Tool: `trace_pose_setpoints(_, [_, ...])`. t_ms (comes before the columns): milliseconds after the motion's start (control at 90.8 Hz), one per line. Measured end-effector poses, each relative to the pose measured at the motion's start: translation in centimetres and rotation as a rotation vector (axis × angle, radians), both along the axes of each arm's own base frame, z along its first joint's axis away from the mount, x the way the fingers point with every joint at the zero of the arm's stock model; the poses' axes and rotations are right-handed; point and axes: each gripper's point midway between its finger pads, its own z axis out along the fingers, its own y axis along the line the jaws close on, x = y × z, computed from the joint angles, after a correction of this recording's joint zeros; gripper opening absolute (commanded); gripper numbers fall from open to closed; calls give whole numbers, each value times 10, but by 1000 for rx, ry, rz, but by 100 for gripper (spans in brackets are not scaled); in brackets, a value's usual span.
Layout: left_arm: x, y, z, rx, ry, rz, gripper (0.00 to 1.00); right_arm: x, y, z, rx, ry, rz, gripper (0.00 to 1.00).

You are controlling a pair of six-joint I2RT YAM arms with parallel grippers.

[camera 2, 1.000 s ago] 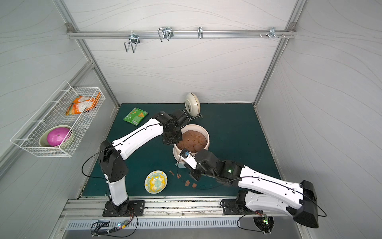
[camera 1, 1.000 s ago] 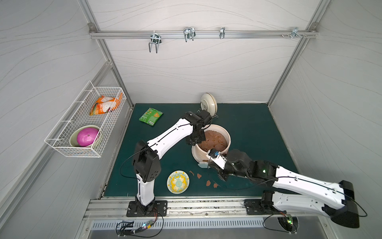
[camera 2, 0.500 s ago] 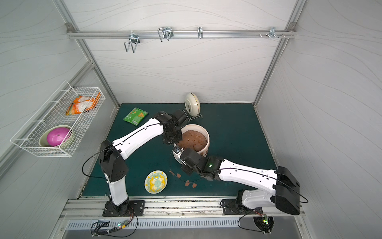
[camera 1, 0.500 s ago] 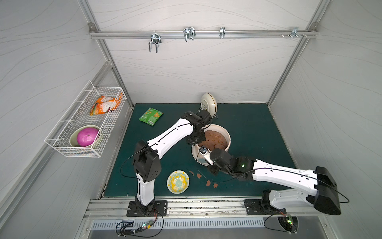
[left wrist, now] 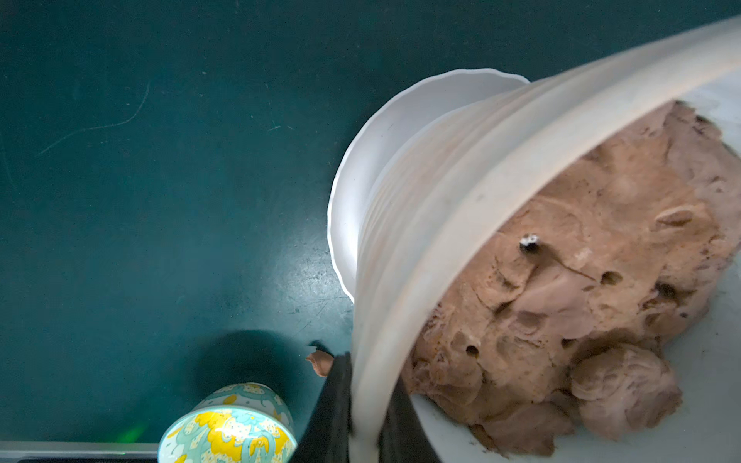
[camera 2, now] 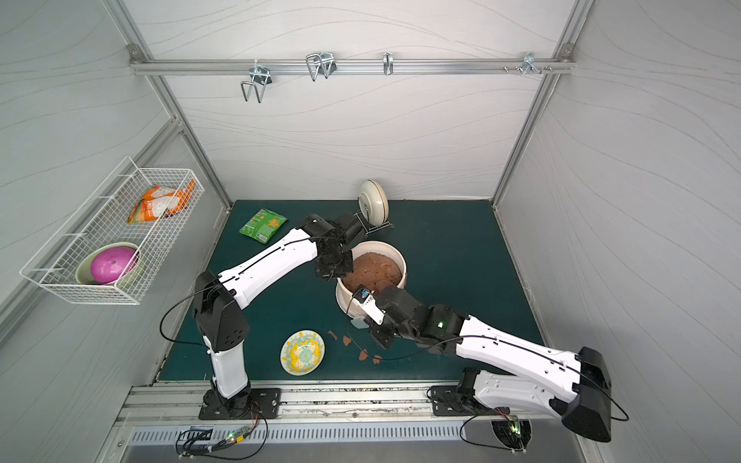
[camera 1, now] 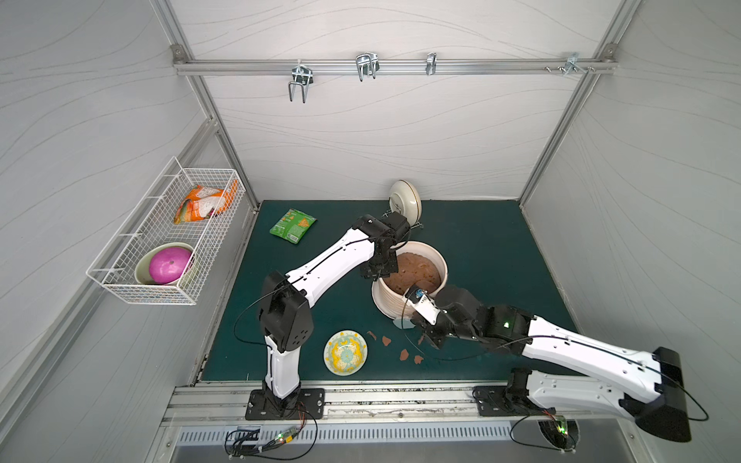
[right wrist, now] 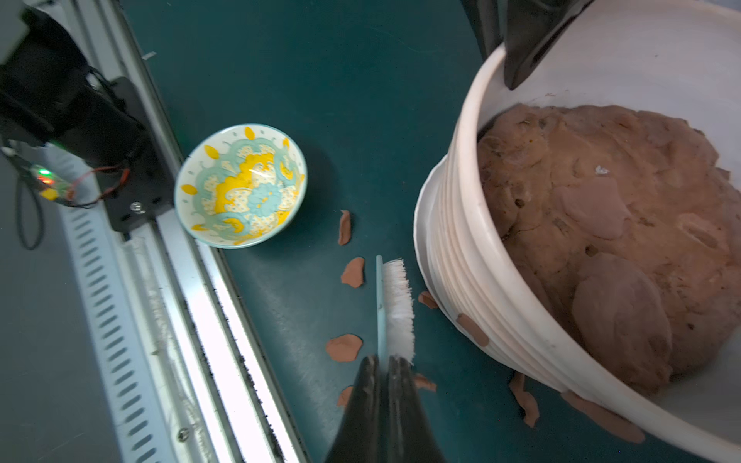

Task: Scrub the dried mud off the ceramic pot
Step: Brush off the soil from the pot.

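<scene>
My left gripper (left wrist: 367, 385): pinched on ceramic pot (right wrist: 465, 180) rim. My right gripper (right wrist: 384, 362): clamped on brush (right wrist: 397, 304). Risk: hard stroke at dried mud (right wrist: 473, 329) tips pot, breaks rim hold.

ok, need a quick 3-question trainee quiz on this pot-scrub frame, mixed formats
1. True or false: the left hand is clamped on the rim of the ceramic pot.
2. The right hand holds: A) a sponge, B) a white-bristled brush, C) a cloth.
3. Is any dried mud stuck to the pot's outer wall?

Key: 1 true. 2 B. 3 yes, there are patches low on the ribbed wall.
</scene>
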Motion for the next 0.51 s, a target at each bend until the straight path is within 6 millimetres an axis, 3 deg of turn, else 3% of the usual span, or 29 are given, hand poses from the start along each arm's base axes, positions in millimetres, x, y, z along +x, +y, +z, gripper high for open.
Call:
trace_pose_setpoints(121, [2, 1, 0, 4, -3, -49, 5, 1, 2, 7, 50, 33, 20, 0])
trace_pose_setpoints(506, [12, 0, 0, 23, -20, -207, 5, 14, 15, -5, 5, -35, 51, 0])
